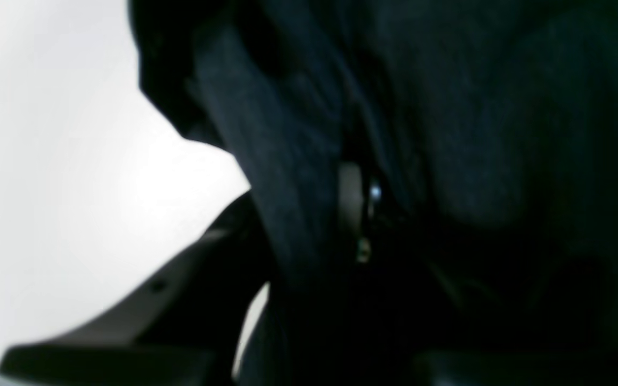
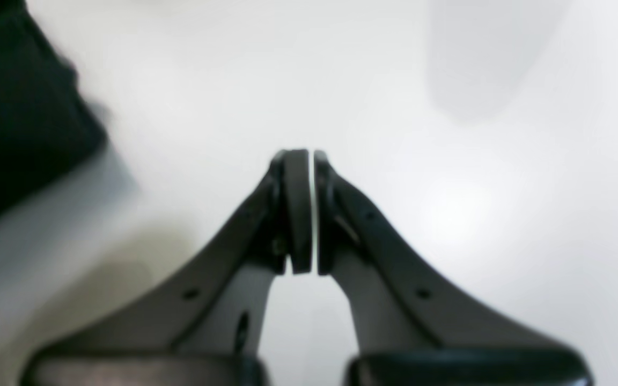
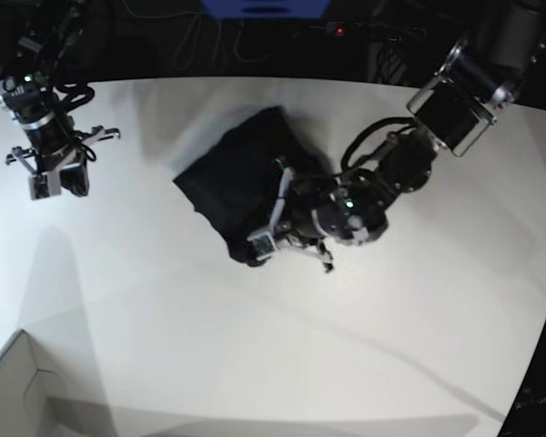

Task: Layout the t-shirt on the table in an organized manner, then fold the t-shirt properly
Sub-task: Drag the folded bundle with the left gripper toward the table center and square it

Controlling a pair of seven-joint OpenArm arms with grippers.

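Right now we are working with the t-shirt (image 3: 241, 177) bunched in a dark heap a little toward eleven o'clock of the table's (image 3: 255, 346) middle, so nothing is laid out yet. Our left gripper (image 3: 266, 238) is sitting at the heap's five o'clock edge, and cloth is draping over its fingers in the wrist view; whether it is pinching that cloth we cannot tell. Our right gripper (image 2: 311, 161) is hanging pressed closed and empty over bare table, well apart toward nine o'clock, probably keeping clear while the other arm draws the cloth out.
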